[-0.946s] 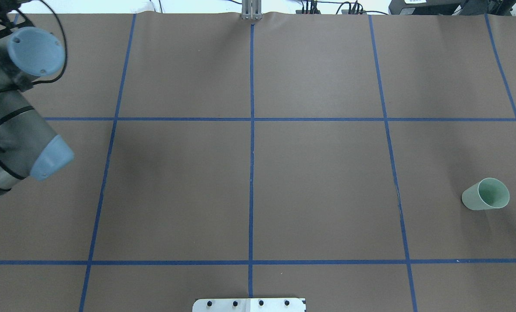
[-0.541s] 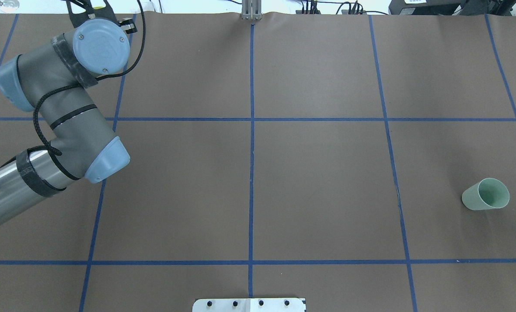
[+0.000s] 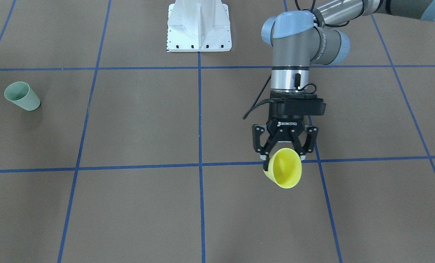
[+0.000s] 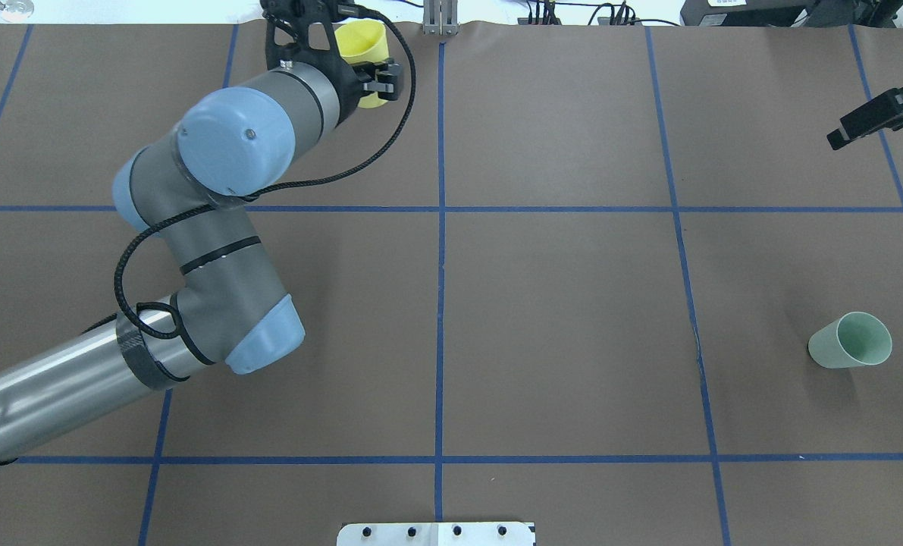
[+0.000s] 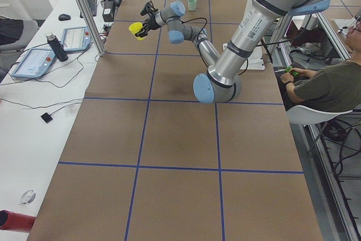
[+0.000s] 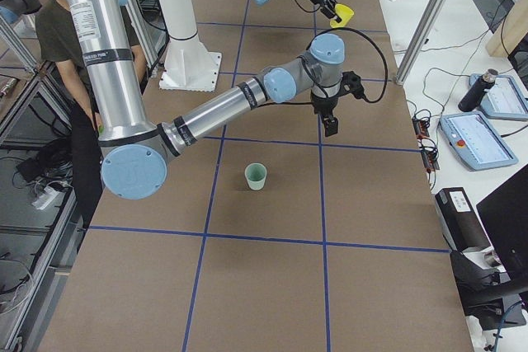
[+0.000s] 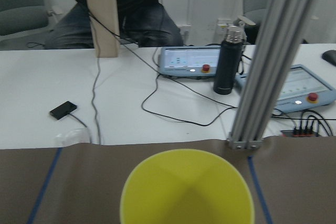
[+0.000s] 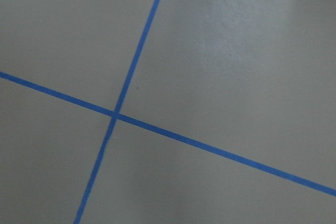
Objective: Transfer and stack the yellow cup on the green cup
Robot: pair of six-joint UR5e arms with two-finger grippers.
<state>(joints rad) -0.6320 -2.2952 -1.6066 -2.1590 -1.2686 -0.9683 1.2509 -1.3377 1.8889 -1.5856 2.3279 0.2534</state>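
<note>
The yellow cup (image 3: 285,171) is held off the table, tilted with its mouth towards the front camera. My left gripper (image 3: 283,157) is shut on it. In the overhead view the yellow cup (image 4: 362,42) and left gripper (image 4: 351,47) are at the table's far edge, left of centre. It fills the bottom of the left wrist view (image 7: 187,188). The green cup (image 4: 851,340) stands upright and alone at the near right in the overhead view, and at the left in the front view (image 3: 21,95). My right gripper (image 6: 330,124) points down above the table beyond the green cup (image 6: 256,176); it is open.
The brown table cover (image 4: 557,303) carries a blue tape grid. The white robot base plate (image 3: 199,25) is at the near middle edge. An aluminium post (image 4: 440,19) stands at the far edge beside the yellow cup. Tablets and a black bottle (image 7: 229,61) lie beyond it.
My left arm has swung in from the left edge towards the far middle, bringing the yellow cup into view. Part of my right arm has come in at the right edge. The green cup has not moved.
</note>
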